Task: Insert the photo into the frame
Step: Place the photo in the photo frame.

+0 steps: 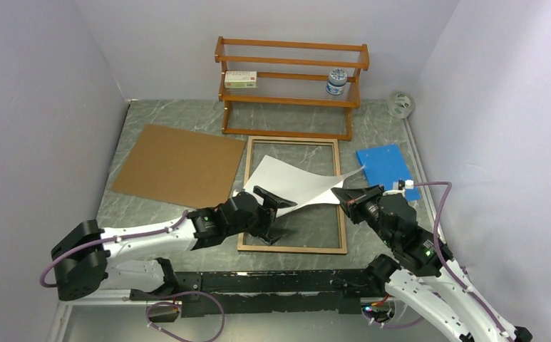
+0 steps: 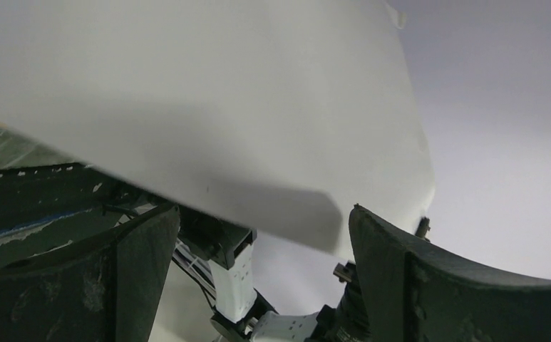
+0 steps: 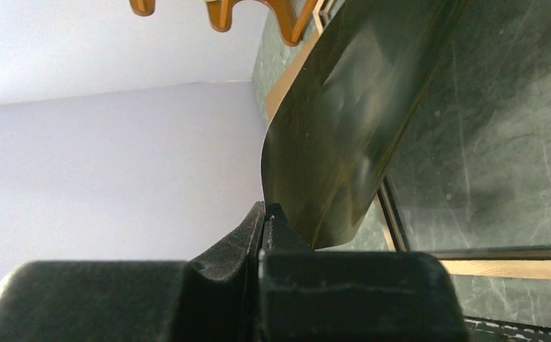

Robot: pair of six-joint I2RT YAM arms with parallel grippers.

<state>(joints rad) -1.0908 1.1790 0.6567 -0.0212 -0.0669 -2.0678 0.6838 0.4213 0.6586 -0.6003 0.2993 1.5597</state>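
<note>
Pinching one photo point(image 1: 297, 185) corner, right gripper point(image 1: 343, 193) clamped tight; left gripper point(image 1: 276, 216) spread wide, holding nothing; one frame point(image 1: 292, 249) beneath.

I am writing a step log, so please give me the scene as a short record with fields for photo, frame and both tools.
photo: white side up, bent, raised over the frame
frame: lying flat, wooden side up
right tool: shut on the photo's right edge
left tool: open at the photo's near edge
beside frame: brown board left, blue sheet right
</note>
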